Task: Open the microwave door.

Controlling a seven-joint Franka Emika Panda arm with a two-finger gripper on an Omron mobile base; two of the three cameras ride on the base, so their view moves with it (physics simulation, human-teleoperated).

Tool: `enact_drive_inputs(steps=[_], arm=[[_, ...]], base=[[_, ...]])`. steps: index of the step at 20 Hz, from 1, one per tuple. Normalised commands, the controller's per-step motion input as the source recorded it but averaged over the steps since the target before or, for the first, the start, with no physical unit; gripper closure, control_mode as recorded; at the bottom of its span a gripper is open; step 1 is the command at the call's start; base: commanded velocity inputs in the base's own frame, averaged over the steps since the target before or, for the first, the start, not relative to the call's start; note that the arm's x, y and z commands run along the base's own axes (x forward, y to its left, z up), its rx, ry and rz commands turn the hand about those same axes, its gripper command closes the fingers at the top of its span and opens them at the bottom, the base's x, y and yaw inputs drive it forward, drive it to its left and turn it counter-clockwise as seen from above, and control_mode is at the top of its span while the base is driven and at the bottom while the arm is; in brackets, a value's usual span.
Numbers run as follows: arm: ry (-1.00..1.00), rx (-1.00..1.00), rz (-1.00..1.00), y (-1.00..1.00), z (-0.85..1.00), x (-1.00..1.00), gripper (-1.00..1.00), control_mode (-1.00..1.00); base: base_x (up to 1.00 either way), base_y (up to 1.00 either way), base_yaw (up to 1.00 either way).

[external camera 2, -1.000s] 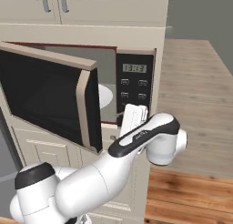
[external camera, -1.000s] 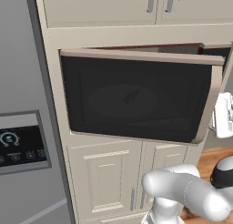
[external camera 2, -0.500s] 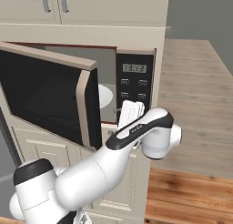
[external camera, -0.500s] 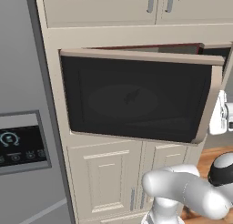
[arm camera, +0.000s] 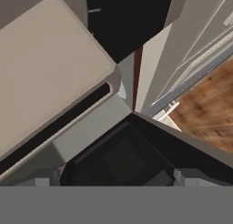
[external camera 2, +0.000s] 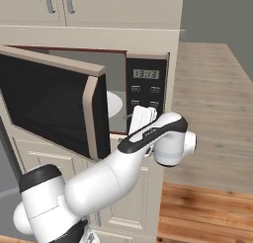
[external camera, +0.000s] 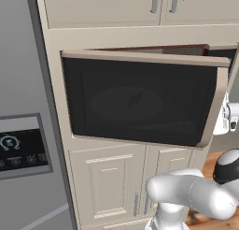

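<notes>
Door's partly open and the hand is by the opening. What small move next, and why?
Probably push the microwave door further outward from its inner side. It stands only partly swung, hinged on the left, with its handle edge free. The gripper sits beside that edge before the control panel, gripping nothing that I can see.

Beige panelled cabinets w/ upper doors, grey appliance at left, wood floor.

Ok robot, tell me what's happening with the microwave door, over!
Hand by the control panel, grip state unclear. Microwave door swung partly open, turntable plate showing. Nothing blocking its swing.
</notes>
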Motion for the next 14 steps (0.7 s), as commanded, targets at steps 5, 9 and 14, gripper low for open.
enact_drive_inputs(steps=[5, 9, 14], arm=[[0.00, 0.00, 0.00, 0.15, 0.00, 0.00, -1.00, -1.00], [0.00, 0.00, 0.04, 0.30, 0.00, 0.00, -1.00, -1.00], [0.00, 0.00, 0.07, 0.51, 0.00, -0.01, -1.00, -1.00]], base=[[0.00, 0.00, 0.00], [0.00, 0.00, 0.00], [0.00, 0.00, 0.00]])
